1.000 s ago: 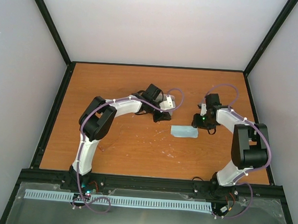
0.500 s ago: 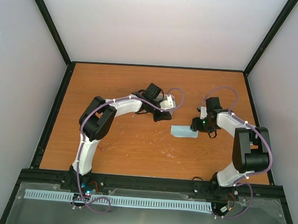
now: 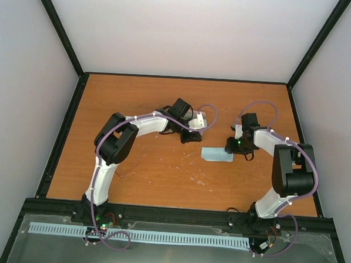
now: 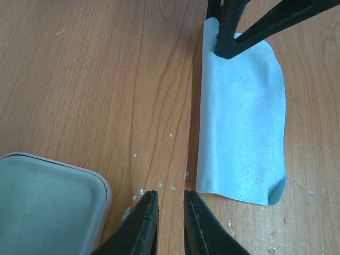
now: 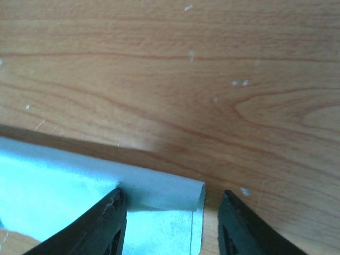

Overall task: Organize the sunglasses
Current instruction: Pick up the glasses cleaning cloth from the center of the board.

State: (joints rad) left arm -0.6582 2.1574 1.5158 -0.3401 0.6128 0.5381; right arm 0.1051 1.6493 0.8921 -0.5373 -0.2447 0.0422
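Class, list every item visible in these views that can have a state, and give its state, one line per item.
Light blue cloth: lying on the table, one edge rolled over, a corner curled.
Case: open, inside looks empty, only partly in view.
Left end effector: nearly closed, holding nothing.
Right end effector: open, straddling the cloth's rolled edge.

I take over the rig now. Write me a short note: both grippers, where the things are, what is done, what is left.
Left gripper: jaws nearly shut, nothing between them, low over bare wood between the case and the cloth.
Right gripper: open, astride the folded edge of the cloth, one finger on it; no grip yet.
Cloth: flat on the table, mid-right.
Case: by the left gripper, seemingly open; only a corner shows.
Sunglasses: not visible in any view.
Done: nothing clearly finished.
Left: find the sunglasses and put them away, probably in the case.
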